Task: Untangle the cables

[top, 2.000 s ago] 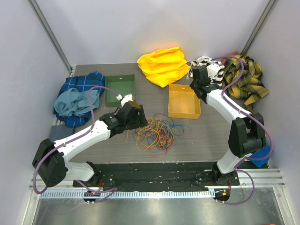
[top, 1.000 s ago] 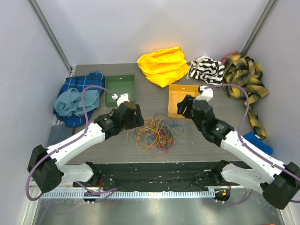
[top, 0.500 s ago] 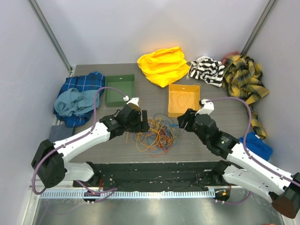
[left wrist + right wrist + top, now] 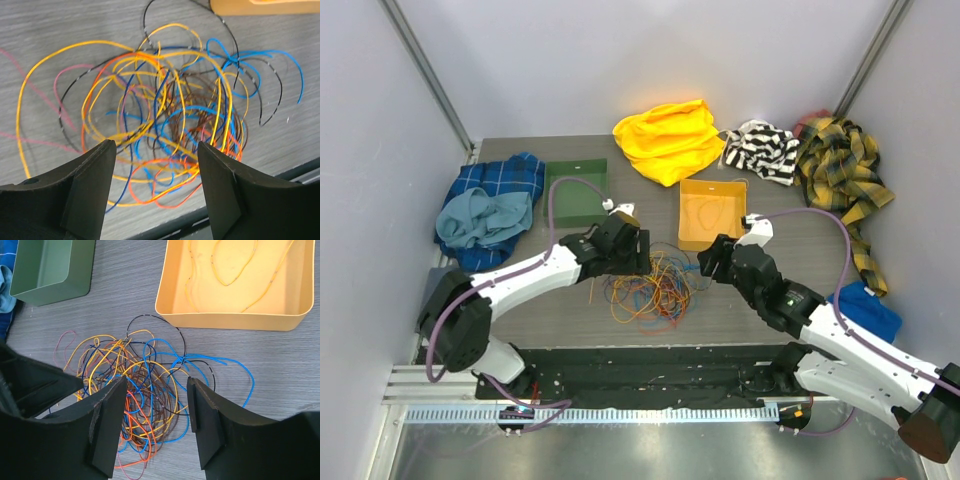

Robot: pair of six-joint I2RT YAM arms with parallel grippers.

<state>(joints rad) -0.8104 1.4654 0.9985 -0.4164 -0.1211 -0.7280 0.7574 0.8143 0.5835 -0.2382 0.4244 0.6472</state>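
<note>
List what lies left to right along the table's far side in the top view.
Blue cloths → green bin → yellow cloth → striped cloth → plaid scarf.

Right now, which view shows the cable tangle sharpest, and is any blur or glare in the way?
Right wrist: the cables are crisp, evenly lit. Left wrist: the tangle's centre is soft and the left gripper's fingers are dark and blurred. Top external: wires tiny; glare on the metal strip.

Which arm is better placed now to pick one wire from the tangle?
Probably left: the left claw hangs open, close over the wires; the right claw is farther off, near the orange tray.
</note>
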